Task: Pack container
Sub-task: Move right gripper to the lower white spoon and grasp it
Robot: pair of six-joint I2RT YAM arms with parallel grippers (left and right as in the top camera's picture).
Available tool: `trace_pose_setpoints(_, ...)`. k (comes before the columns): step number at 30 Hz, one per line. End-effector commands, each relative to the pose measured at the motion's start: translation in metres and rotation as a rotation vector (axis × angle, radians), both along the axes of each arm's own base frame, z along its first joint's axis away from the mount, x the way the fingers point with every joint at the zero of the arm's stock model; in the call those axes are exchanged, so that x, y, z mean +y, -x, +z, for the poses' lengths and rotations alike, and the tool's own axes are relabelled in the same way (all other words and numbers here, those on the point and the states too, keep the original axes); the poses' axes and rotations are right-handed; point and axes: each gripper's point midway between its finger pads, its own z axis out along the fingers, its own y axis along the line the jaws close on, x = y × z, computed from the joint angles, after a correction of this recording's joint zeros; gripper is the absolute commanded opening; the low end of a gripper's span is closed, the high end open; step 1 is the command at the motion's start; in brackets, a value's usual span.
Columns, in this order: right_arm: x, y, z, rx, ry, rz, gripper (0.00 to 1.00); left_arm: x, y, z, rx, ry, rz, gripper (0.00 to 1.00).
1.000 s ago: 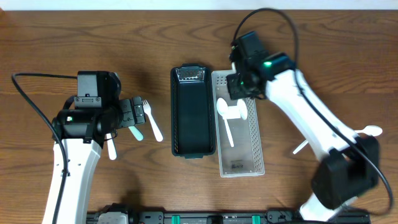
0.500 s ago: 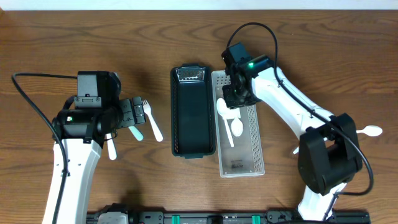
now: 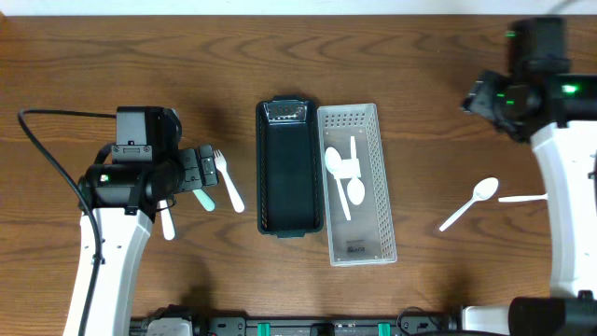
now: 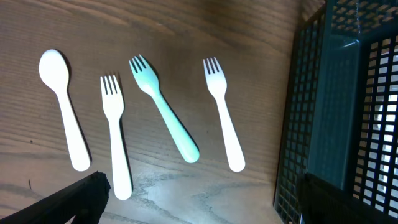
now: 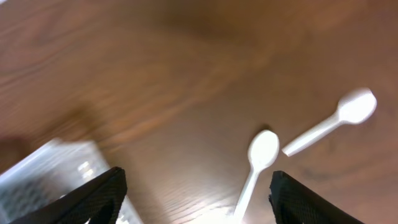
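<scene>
**Packing bench: two trays and loose plastic cutlery**

1. White perforated container. Long, narrow, translucent white plastic with pierced walls and floor. It lay near the middle of the bench, its long side against item 2. A small label sat on the floor at the near end, but its print was too small to read.
   - Contents: one white spoon and a second white spoon. They lay close together, head to tail, in the far half.

2. Dark basket. Same long shape, with lattice walls. It stood just left of item 1.

3. Cutlery, left lot. In the left wrist view these lay in a row on bare wood, none touching, heads all one way:
   - plain spoon
   - white fork
   - mint-green fork, tilted
   - second white fork, nearest the basket

4. Cutlery, right lot. A loose spoon lay well apart from the container. A further spoon lay just beyond it, partly under the right arm when seen from overhead.

5. Left jaws. Spread wide and holding nothing, they hung over the left lot. The dark fingertips showed at the bottom corners of the wrist view.

6. Right jaws. Spread apart and holding nothing, they were over the far right of the bench. That wrist view was blurred.
</scene>
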Motion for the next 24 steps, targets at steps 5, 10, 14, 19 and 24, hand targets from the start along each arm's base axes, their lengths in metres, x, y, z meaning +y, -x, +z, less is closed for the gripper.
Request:
trace_pose_setpoints(5,-0.045,0.039,-0.102,0.225,-0.123,-0.231,0.79,-0.002,-0.003,0.006,-0.014,0.012,0.001,0.98)
trace_pose_setpoints(10,-0.051,0.065,-0.156,0.296,-0.134,-0.249,0.79,-0.002,-0.003,0.006,-0.015,0.012,0.001,0.98)
trace_pose_setpoints(14,-0.047,0.080,-0.186,0.328,-0.139,-0.251,0.80,-0.002,-0.003,0.006,-0.014,0.012,0.001,0.98)
trace_pose_setpoints(19,-0.042,0.096,-0.212,0.350,-0.141,-0.251,0.80,-0.002,-0.003,0.006,-0.014,0.012,0.001,0.98)
trace_pose_setpoints(24,-0.039,0.106,-0.234,0.349,-0.145,-0.250,0.80,-0.002,-0.002,0.006,-0.011,0.011,0.001,0.98)
